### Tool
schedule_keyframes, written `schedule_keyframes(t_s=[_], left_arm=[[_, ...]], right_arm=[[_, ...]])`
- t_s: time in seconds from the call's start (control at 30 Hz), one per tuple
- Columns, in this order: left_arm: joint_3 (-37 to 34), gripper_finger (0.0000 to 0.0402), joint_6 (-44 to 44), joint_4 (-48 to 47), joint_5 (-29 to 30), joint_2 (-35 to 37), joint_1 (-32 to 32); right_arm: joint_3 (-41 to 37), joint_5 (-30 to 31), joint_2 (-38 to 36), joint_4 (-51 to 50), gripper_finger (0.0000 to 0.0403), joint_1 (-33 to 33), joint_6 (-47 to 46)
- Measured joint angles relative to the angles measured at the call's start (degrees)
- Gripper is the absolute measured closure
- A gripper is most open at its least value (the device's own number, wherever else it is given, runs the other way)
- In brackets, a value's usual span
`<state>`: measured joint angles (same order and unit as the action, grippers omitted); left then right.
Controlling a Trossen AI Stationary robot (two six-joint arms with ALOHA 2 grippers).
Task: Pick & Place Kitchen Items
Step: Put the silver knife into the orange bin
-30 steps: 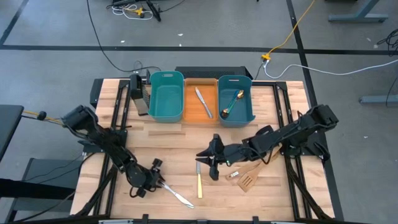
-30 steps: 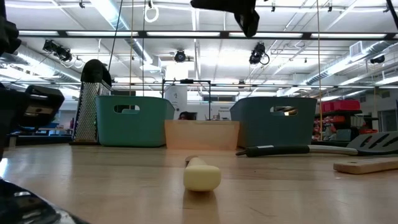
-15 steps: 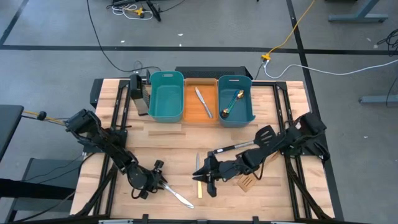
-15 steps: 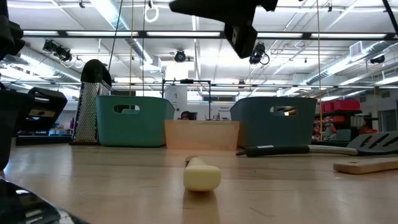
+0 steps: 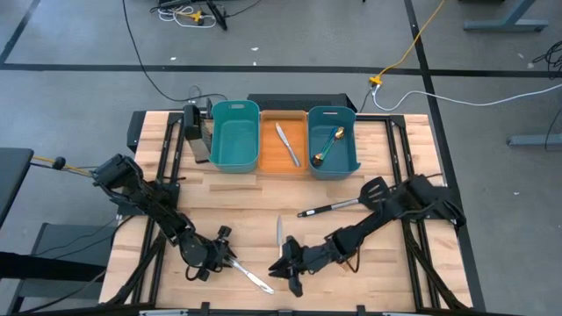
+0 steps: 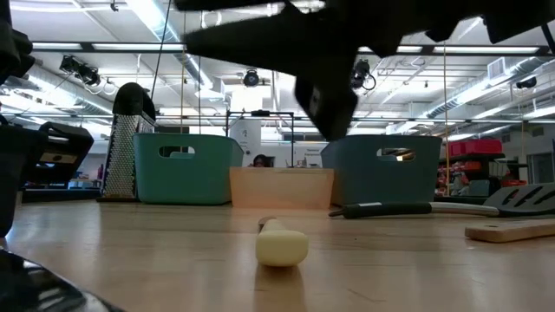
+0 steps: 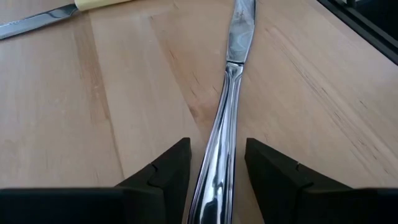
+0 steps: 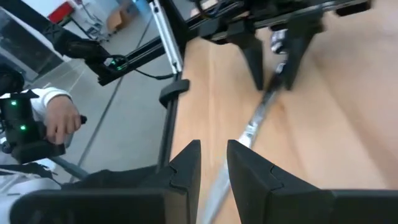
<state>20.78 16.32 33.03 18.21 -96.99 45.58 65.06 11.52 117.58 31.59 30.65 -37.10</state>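
A silver knife (image 5: 253, 279) lies flat near the table's near edge. My left gripper (image 5: 230, 260) is low over its handle and open; in the left wrist view its fingers (image 7: 217, 149) stand on either side of the handle (image 7: 219, 168) with a small gap each side. My right gripper (image 5: 283, 272) hovers above the table by the knife's blade end, fingers narrowly open (image 8: 214, 155). A yellow-handled knife (image 5: 279, 233) lies flat beside it, its handle end (image 6: 282, 244) facing the low camera. A black slotted spatula (image 5: 342, 204) lies farther right.
At the far edge stand a teal bin (image 5: 235, 136), an orange bin (image 5: 294, 162) with a silver knife in it, and a teal bin (image 5: 347, 162) holding spoons. A grater (image 5: 198, 132) stands left of them. A wooden spatula (image 6: 512, 230) lies at the right. A person's hand (image 8: 59, 121) shows beyond the table.
My right arm has swung from the table's middle toward the near edge and left, coming lower, and has ended by the silver knife's blade end. The black slotted spatula that it covered now shows.
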Motion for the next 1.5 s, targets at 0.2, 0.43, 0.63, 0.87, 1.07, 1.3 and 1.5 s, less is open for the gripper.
schedule_keyframes(t_s=[0.2, 0.43, 0.63, 0.87, 1.07, 1.3, 1.5], left_arm=[[-0.1, 0.0239, 0.0, 0.2, 0.0, 0.0, 0.0], [-0.1, 0.0239, 0.8, 0.4, 0.8, -0.1, 0.0], [-0.1, 0.0239, 1.0, 0.4, 0.9, -0.1, 0.0], [-0.1, 0.0244, 1.0, 0.4, 1.3, -0.1, 0.0], [-0.1, 0.0271, 1.2, 0.4, 2.0, -0.1, 0.0], [-0.1, 0.0293, 1.2, 0.3, 2.4, -0.2, 0.0], [-0.1, 0.0302, 2.6, 0.3, 4.1, -0.2, -0.6]], right_arm=[[9.0, -2.9, 6.4, -8.5, 0.0314, 0.2, 0.2], [14.1, -4.9, 10.4, -15.7, 0.0314, 0.2, -2.9], [14.1, -4.5, 10.4, -16.9, 0.0314, 0.2, -4.5], [14.1, -4.7, 10.4, -17.9, 0.0314, 0.2, -5.2], [14.1, -4.9, 10.4, -19.0, 0.0314, 0.3, -6.9], [14.1, -4.9, 10.4, -19.8, 0.0314, 0.6, -7.9], [14.1, -4.5, 10.4, -21.0, 0.0314, 0.6, -8.6]])
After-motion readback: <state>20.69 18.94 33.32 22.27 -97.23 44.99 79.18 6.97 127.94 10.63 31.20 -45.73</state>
